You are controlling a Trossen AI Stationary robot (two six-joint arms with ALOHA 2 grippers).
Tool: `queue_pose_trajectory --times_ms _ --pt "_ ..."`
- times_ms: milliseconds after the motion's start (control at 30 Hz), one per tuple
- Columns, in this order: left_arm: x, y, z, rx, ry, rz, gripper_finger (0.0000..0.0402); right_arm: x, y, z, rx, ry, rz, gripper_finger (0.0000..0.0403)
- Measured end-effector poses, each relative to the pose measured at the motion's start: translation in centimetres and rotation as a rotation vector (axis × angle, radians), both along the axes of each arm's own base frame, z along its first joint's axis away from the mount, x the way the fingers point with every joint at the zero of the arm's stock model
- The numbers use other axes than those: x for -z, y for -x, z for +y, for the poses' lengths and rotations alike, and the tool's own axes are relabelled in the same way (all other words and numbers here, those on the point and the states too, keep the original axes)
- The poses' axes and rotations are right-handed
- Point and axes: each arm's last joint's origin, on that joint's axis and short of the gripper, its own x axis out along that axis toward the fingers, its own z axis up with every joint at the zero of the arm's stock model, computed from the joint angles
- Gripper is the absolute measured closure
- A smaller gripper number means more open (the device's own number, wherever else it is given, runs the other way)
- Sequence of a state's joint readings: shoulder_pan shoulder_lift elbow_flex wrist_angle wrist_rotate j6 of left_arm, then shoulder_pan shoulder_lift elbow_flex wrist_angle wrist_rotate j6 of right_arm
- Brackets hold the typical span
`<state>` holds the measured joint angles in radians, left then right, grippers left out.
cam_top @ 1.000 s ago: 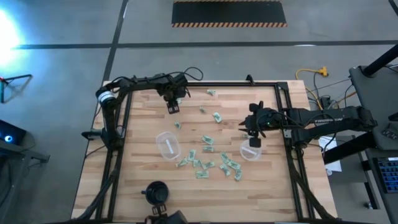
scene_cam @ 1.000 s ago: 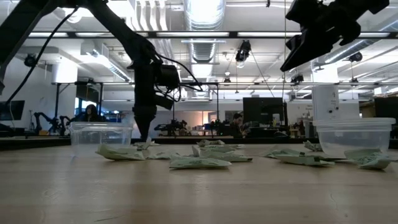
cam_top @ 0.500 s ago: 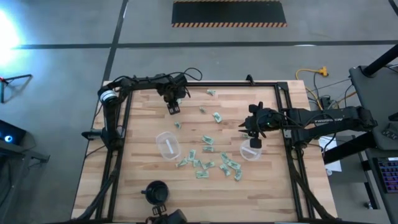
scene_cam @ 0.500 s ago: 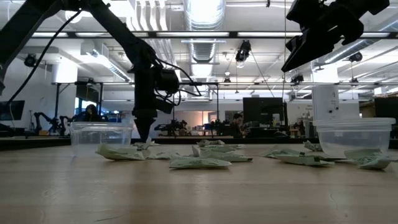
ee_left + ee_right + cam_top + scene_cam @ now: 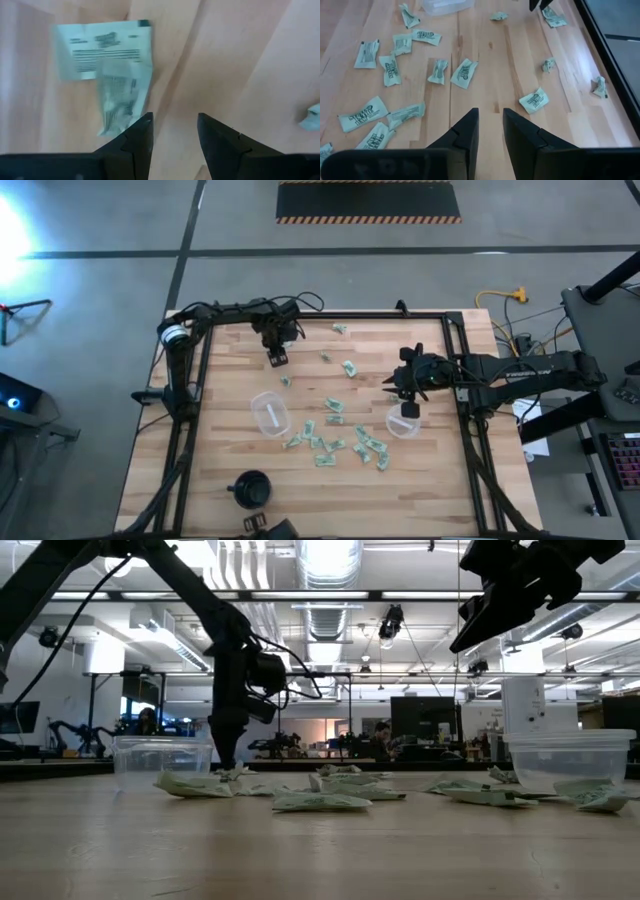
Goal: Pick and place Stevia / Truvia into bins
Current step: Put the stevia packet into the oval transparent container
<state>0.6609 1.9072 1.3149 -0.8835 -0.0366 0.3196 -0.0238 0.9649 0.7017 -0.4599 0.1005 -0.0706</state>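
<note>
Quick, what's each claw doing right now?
Left gripper: open, empty, low over a packet.
Right gripper: mostly shut, empty, above the table.

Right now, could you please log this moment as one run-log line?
left gripper: open, low over packet pair | right gripper: mostly shut, empty, above right cup | left cup: no packets visible

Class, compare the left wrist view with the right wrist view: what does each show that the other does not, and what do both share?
Only the left wrist view: two overlapping packets close up, just ahead of the open left claw. Only the right wrist view: many scattered packets, a clear cup's edge, the table's dark frame, and the empty, mostly shut right claw. Both share: the wooden tabletop, sweetener packets, and two dark fingers holding nothing.
</note>
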Motion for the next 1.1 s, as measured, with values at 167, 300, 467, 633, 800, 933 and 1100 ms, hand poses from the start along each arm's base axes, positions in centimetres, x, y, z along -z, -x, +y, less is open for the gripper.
queue_pose_trajectory --times_ms 167,300,467,633,800,933,1100 --pt "-1.5 0.1 0.2 -0.086 -0.115 0.003 0.0265 0.0 0.0 0.0 -0.001 0.001 0.000 0.0330" --pt "-2.5 -0.5 0.6 -0.255 -0.129 -0.053 0.0265 0.0 0.0 0.0 -0.017 0.020 0.000 0.0328" --pt "-2.7 -1.1 1.1 -0.416 -0.177 -0.060 0.0265 -0.2 -0.1 0.0 -0.027 0.033 -0.017 0.0326" --pt "-2.4 -1.3 1.3 -0.473 -0.172 -0.066 0.0265 -0.2 -0.1 0.0 -0.024 0.029 -0.018 0.0332" --pt "-1.5 -1.5 1.4 -0.538 -0.146 -0.051 0.0266 -0.2 -0.1 0.0 -0.025 0.031 -0.019 0.0335" --pt "-0.8 -1.6 1.6 -0.554 -0.141 -0.042 0.0266 -0.2 -0.1 0.0 -0.027 0.032 -0.018 0.0335" --pt "0.3 -1.6 1.9 -0.562 -0.123 -0.006 0.0266 -0.2 -0.1 0.0 -0.030 0.036 -0.019 0.0335"
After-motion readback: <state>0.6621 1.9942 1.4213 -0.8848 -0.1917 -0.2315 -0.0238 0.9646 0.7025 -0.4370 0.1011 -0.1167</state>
